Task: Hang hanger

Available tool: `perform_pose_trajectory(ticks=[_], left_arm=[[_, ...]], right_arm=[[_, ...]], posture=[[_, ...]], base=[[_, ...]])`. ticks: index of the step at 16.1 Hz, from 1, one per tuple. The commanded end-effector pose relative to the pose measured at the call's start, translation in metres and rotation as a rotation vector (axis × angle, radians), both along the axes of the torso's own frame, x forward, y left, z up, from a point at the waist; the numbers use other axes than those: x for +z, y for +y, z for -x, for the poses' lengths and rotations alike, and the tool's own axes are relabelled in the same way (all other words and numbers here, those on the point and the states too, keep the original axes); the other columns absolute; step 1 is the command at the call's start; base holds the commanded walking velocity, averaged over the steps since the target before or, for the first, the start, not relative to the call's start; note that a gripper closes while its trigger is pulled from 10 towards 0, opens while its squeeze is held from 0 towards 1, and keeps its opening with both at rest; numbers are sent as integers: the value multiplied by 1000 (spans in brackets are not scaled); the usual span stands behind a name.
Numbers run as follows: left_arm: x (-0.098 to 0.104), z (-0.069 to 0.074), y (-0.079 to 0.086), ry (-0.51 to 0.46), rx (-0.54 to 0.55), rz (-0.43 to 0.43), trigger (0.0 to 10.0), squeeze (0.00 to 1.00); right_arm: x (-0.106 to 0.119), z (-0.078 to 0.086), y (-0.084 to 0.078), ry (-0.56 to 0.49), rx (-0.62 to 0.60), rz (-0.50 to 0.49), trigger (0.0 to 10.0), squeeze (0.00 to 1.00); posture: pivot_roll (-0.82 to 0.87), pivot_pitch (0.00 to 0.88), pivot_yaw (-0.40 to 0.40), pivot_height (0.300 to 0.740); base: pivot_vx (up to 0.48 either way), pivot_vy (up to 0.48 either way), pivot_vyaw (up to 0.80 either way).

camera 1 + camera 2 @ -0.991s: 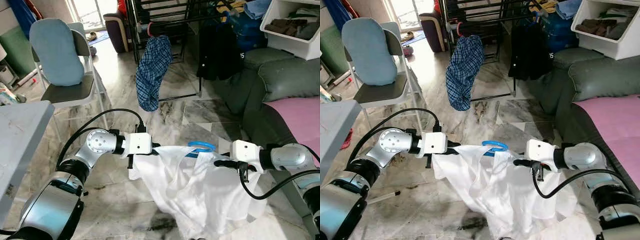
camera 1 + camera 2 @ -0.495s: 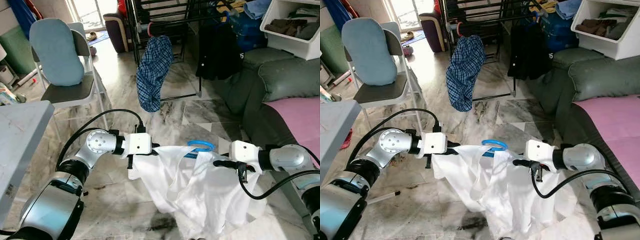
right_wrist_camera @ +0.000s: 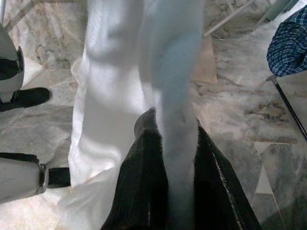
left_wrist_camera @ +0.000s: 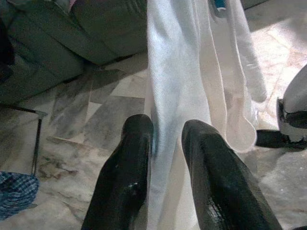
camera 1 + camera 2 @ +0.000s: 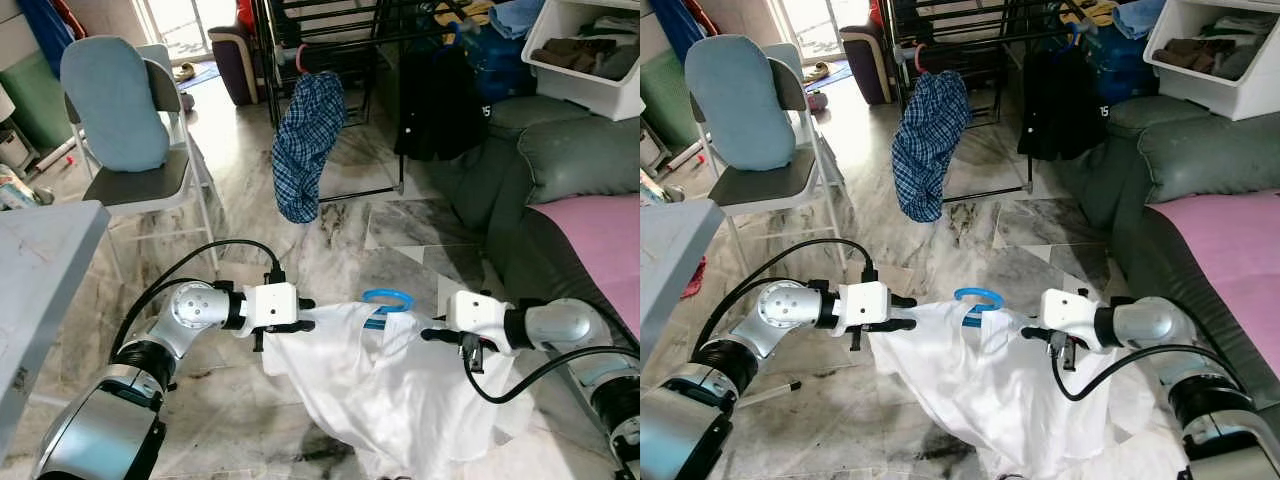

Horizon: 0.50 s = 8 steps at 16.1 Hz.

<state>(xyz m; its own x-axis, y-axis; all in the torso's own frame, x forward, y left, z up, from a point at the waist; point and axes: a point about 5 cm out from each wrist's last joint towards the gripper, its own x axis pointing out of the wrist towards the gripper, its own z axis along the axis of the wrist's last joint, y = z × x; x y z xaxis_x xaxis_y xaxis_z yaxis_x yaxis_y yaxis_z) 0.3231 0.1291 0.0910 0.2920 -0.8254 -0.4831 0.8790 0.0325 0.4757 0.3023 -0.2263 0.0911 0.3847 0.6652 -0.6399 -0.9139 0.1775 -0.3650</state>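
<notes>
The blue hanger (image 5: 387,300), dressed in a white shirt (image 5: 390,380), is held low between the two grippers, its long axis running from one to the other and its hook up at mid-span. The left gripper (image 5: 300,315) and right gripper (image 5: 428,335) are each clamped on a shoulder, about equally near. The drying rack (image 5: 330,40) stands well ahead of both. A white bin (image 5: 590,50) holds folded clothes.

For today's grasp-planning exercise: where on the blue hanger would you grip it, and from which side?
Grip the blue hanger at its exposed hook loop, coming from above. The rest is hidden inside the white shirt, held by the left gripper and right gripper; one would probably have to let go first.
</notes>
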Motion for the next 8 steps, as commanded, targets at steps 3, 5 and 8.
perform_pose_trajectory(ticks=[3,5,8], left_arm=[[3,0,5,-68,-12,-32,10000,1000],[3,0,5,-68,-12,-32,10000,1000],[3,0,5,-68,-12,-32,10000,1000]], right_arm=[[4,-6,5,-22,-16,-19,0,0],[4,-6,5,-22,-16,-19,0,0],[4,-6,5,-22,-16,-19,0,0]], posture=[[-179,0,62,740],[-179,0,62,740],[-179,0,62,740]], base=[[0,0,0],[0,0,0],[0,0,0]])
